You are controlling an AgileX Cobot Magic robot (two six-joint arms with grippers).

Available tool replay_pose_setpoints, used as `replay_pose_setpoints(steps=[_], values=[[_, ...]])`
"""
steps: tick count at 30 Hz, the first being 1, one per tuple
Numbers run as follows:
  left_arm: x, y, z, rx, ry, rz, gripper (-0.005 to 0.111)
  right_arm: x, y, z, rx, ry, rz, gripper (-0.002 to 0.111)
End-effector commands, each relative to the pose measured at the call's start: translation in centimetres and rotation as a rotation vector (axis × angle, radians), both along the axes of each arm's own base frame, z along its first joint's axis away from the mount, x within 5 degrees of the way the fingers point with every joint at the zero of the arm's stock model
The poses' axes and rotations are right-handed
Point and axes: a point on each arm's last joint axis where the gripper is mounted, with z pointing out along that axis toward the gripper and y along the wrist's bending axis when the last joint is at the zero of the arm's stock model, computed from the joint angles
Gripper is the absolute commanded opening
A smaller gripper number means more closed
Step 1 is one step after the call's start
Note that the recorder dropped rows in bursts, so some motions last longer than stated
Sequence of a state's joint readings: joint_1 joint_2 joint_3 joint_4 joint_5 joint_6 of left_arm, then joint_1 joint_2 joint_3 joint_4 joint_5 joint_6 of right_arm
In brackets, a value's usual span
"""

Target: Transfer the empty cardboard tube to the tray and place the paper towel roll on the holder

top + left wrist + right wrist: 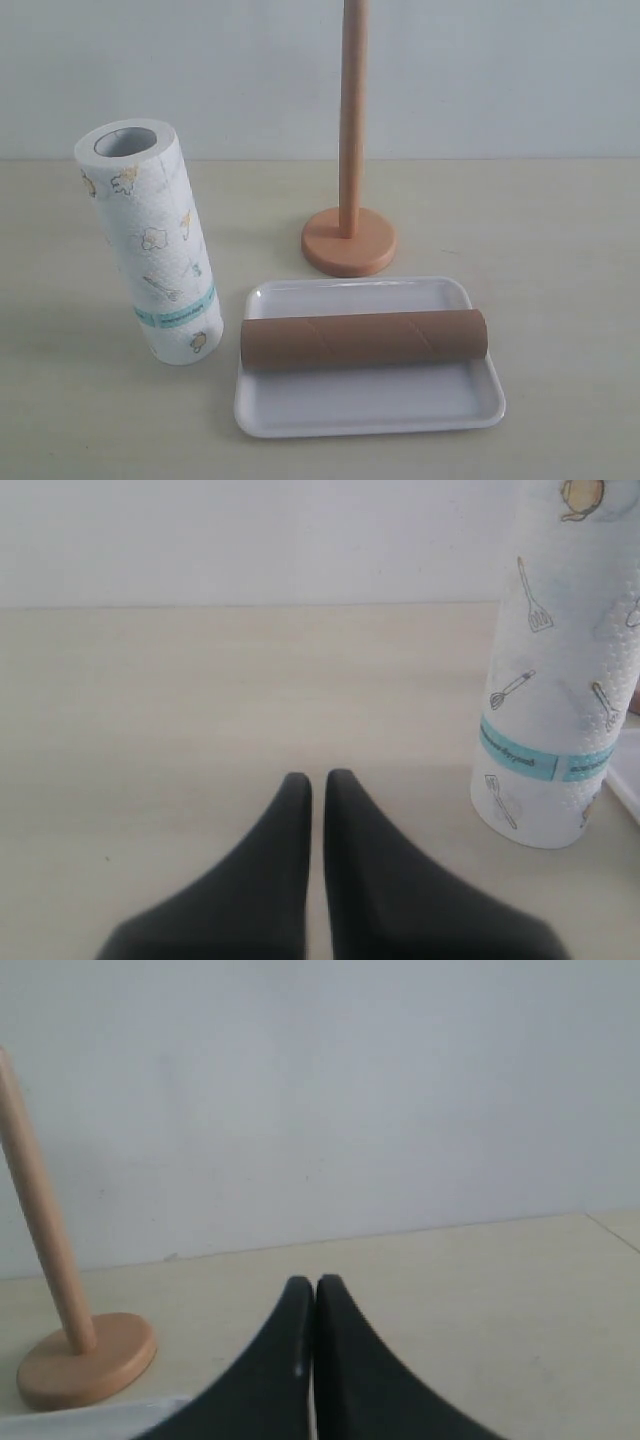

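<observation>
The brown cardboard tube (364,339) lies on its side across the white tray (370,408). The paper towel roll (150,240) stands upright on the table left of the tray, also seen in the left wrist view (560,670). The wooden holder (349,240) stands behind the tray with its pole bare, and shows in the right wrist view (70,1340). Neither gripper appears in the exterior view. My left gripper (317,780) is shut and holds nothing, with the roll off to one side. My right gripper (315,1285) is shut and holds nothing, apart from the holder.
A pale wooden table (560,250) runs back to a plain light wall (500,70). A corner of the tray (100,1418) shows beside the right gripper's fingers.
</observation>
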State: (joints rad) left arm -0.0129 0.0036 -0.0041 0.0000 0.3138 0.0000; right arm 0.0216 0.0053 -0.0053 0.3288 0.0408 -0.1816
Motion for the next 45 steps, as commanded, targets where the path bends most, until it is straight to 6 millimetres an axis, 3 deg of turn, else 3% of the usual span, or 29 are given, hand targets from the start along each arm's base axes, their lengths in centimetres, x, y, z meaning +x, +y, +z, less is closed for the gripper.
replay_pose_setpoints(steps=[1, 12, 18, 23, 45], values=[[0.0, 0.0, -0.1, 0.0, -0.003, 0.003, 0.004, 0.0, 0.3, -0.9, -0.017, 0.086, 0.027, 0.0], [0.0, 0.0, -0.1, 0.0, -0.003, 0.003, 0.004, -0.4, 0.8, -3.0, -0.027, 0.312, 0.092, 0.0], [0.0, 0.0, -0.1, 0.0, -0.003, 0.003, 0.004, -0.4, 0.4, -3.1, -0.115, 0.32, 0.063, 0.0], [0.0, 0.0, -0.1, 0.0, -0.003, 0.003, 0.004, -0.4, 0.3, -3.2, 0.035, 0.337, 0.027, 0.0], [0.0, 0.0, -0.1, 0.0, -0.003, 0.003, 0.004, -0.4, 0.3, -3.2, -0.012, 0.344, 0.034, 0.0]])
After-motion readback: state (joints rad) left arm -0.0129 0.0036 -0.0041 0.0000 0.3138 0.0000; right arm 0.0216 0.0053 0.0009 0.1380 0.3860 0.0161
